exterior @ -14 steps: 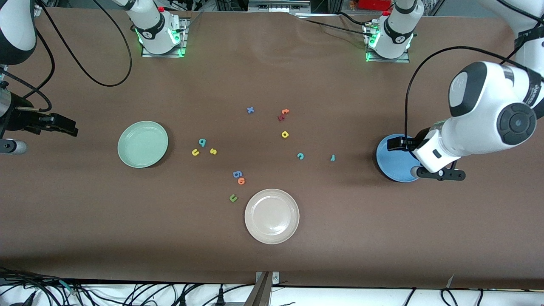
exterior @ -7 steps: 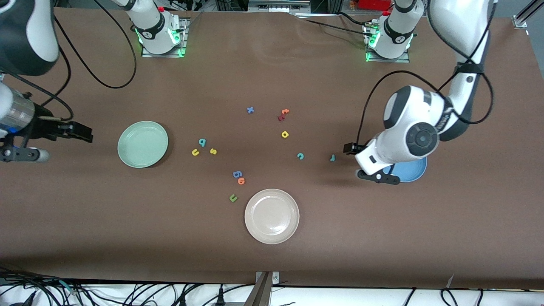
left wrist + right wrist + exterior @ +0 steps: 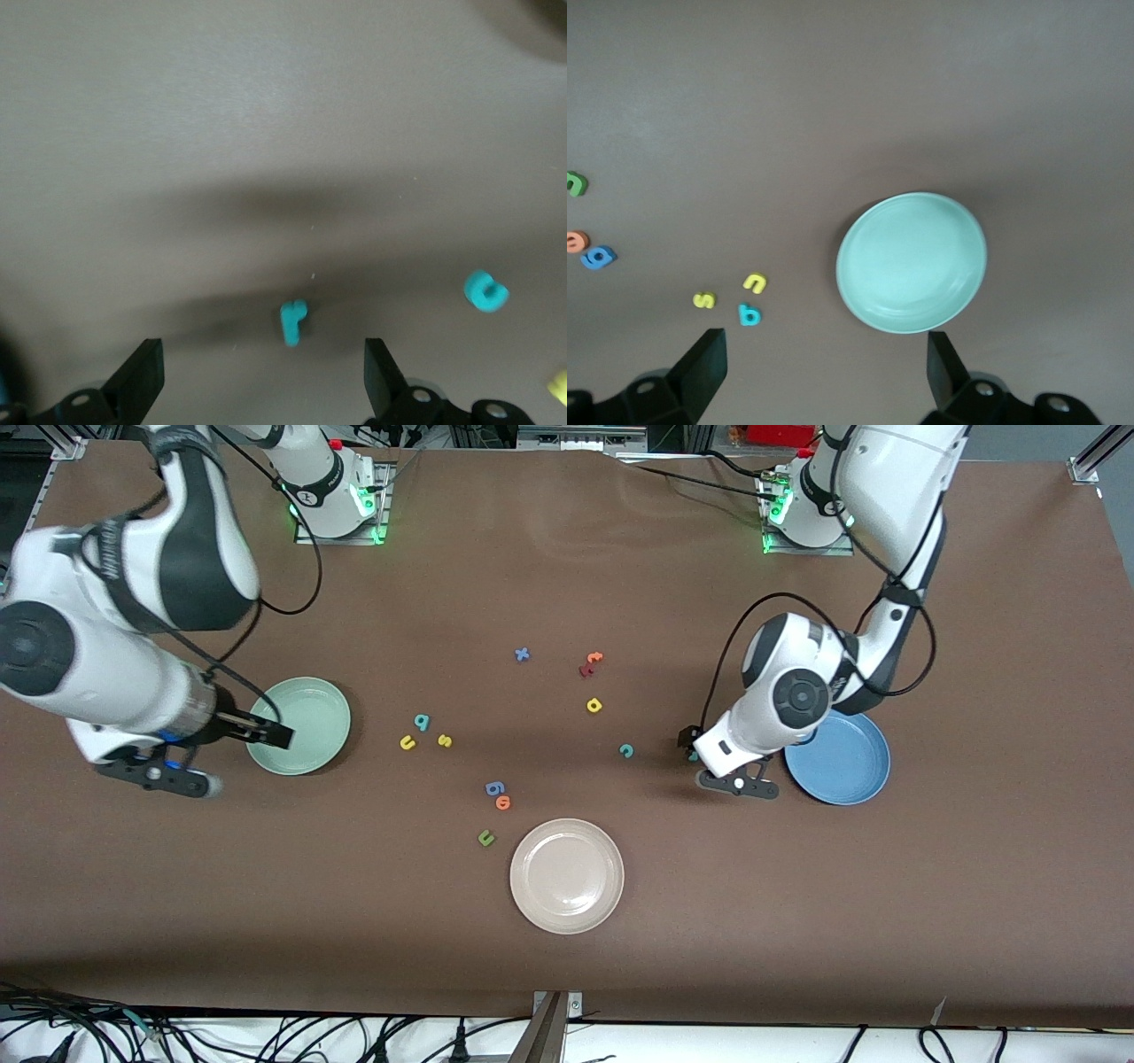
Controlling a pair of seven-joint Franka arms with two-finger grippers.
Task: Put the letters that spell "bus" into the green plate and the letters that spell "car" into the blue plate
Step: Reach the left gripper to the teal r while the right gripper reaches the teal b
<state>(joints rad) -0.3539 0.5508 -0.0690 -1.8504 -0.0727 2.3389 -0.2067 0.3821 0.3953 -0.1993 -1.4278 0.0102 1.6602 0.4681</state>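
The green plate [image 3: 299,725], blue plate [image 3: 838,757] and beige plate [image 3: 567,876] held nothing. The b [image 3: 422,722], u [image 3: 407,742], s [image 3: 445,740], c [image 3: 626,750], a [image 3: 594,705] and r [image 3: 292,320] lay on the table [image 3: 567,558]. The left gripper [image 3: 690,746] hung spread over the r; the right gripper [image 3: 275,735] hung spread over the green plate

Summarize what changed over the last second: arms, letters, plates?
Both arms swung in from the table ends. The left gripper, open, left the blue plate and now hangs over the teal r. The right gripper, open, moved in over the green plate. Nothing was gripped or released. All letters and the three plates stayed put.
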